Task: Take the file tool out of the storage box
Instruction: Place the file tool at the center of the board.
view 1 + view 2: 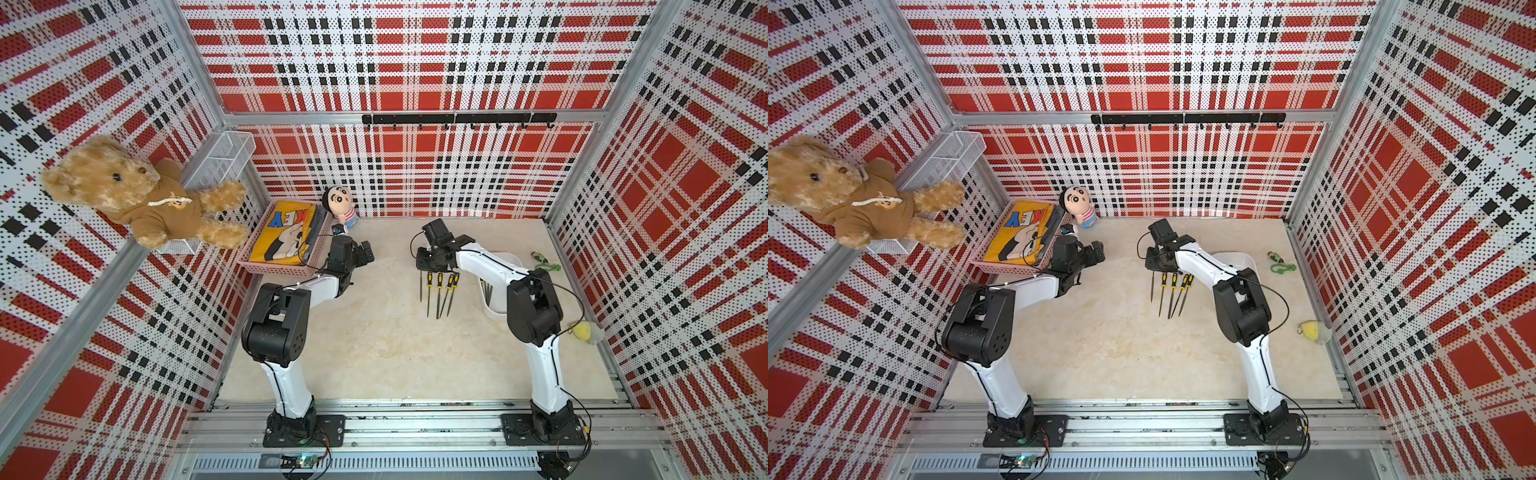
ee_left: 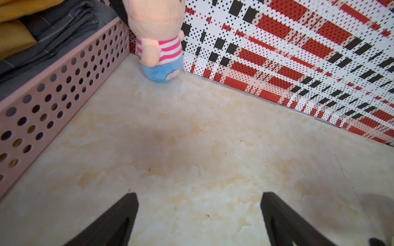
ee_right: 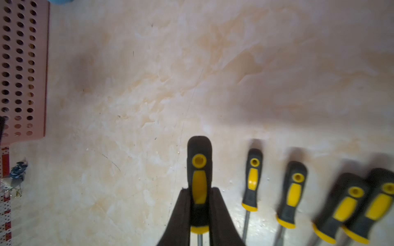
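We see the file [image 3: 199, 170] pinched by its handle in the right tool [image 3: 199, 190], out of the box [image 1: 494, 309] and near it. Four more files [image 3: 252, 181] lie on the table [image 1: 374, 353] between it and the box. The left tool [image 2: 200, 204] hangs wide, well apart from the box.

Open middle, crowded sides
We see bare bench [image 1: 374, 340] centrally; pink basket [image 1: 276, 269] blocks the left, laid-out files [image 1: 439, 286] and storage box [image 1: 493, 310] crowd the right.
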`<state>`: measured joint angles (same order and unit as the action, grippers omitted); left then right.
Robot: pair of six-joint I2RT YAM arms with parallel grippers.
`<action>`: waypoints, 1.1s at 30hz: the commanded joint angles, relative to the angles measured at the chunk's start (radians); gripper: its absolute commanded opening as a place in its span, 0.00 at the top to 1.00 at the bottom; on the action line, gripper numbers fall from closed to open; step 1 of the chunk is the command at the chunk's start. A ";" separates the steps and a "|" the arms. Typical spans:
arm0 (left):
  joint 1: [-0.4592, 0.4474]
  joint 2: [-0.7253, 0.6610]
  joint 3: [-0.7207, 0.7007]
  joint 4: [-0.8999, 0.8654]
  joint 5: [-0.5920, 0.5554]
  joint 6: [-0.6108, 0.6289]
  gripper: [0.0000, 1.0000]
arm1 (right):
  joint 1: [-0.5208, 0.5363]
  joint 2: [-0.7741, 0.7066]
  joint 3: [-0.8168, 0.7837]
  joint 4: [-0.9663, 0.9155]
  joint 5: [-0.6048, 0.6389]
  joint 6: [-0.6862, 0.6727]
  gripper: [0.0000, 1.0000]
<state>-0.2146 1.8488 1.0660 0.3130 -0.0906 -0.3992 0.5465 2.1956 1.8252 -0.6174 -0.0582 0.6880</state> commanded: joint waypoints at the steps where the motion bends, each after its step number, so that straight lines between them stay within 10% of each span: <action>1: 0.005 -0.010 -0.018 0.010 -0.010 0.007 0.03 | 0.013 0.041 0.036 -0.017 0.038 0.073 0.91; 33: 0.020 -0.015 -0.055 0.032 0.001 -0.007 0.03 | 0.024 0.176 0.143 -0.163 0.082 0.001 0.76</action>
<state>-0.2016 1.8484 1.0214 0.3286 -0.0898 -0.4038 0.5667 2.3569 1.9400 -0.7612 0.0135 0.6994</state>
